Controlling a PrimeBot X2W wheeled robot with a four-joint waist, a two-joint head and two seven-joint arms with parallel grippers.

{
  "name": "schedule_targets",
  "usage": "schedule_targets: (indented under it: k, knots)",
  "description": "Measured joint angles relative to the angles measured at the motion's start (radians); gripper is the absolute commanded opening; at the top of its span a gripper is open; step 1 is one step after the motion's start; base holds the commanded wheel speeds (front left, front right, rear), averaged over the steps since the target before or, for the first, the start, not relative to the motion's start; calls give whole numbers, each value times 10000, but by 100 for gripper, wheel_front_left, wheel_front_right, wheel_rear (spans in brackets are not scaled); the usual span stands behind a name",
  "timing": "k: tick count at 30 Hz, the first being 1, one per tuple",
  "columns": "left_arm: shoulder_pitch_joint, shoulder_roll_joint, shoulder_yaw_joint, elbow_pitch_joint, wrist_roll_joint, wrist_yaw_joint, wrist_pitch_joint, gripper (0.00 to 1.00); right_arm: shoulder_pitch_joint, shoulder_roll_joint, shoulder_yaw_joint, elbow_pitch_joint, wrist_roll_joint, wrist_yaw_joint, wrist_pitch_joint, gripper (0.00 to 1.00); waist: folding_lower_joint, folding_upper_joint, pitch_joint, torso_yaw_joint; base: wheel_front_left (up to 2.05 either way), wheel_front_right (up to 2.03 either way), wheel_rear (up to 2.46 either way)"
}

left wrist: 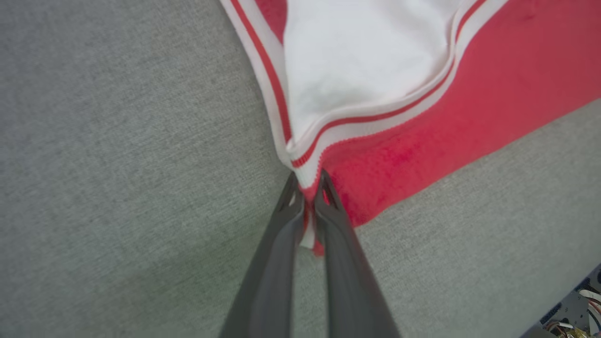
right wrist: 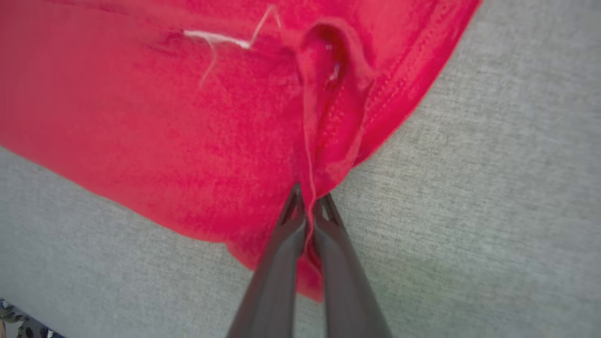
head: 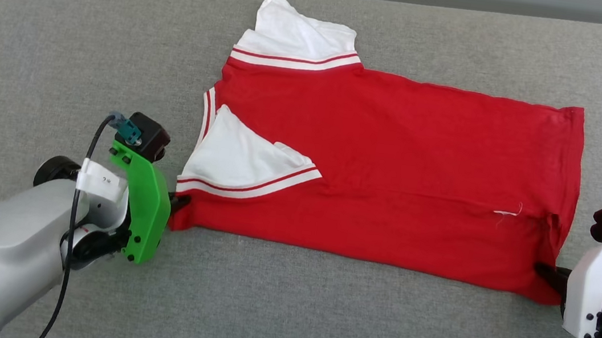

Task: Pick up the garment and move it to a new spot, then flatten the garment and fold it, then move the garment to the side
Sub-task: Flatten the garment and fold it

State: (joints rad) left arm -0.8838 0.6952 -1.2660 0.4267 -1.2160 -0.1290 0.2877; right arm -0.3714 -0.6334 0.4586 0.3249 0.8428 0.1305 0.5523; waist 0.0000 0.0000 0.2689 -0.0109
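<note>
The garment [head: 393, 163] lies spread across the grey fabric surface [head: 63, 48], plain red face up, with only the near white sleeve folded inward over it; the left gripper [left wrist: 307, 188] has its jaws clenched on the near left corner, at the striped trim; the right gripper [right wrist: 310, 199] has its jaws clamped on the near right hem corner; a loose white thread [right wrist: 220, 40] lies near that corner.
</note>
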Motion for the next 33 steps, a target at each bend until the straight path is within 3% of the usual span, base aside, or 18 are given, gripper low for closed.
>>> schedule_targets:
  k: [11,20,26,33]
  knots:
    - [837,876,12,-1256,-161,128,-370,0,465,-704,-44,-1267,477,8,-466,0,0,0,-928,-110,0,0,0]
    - [1866,1601,-13,-2859,-265,917,-493,0,1730,-1014,-846,-2080,587,8,-155,0,0,0,-1233,-32,0,0,0]
    - [2156,1551,-38,-2938,-337,1204,-487,0,1940,-706,-1145,-1973,487,8,165,0,0,0,-956,-36,0,0,0]
    - [2277,943,-10,-1883,-746,1099,-435,0,1921,-77,-991,-899,13,8,184,0,0,0,-549,-26,0,0,0]
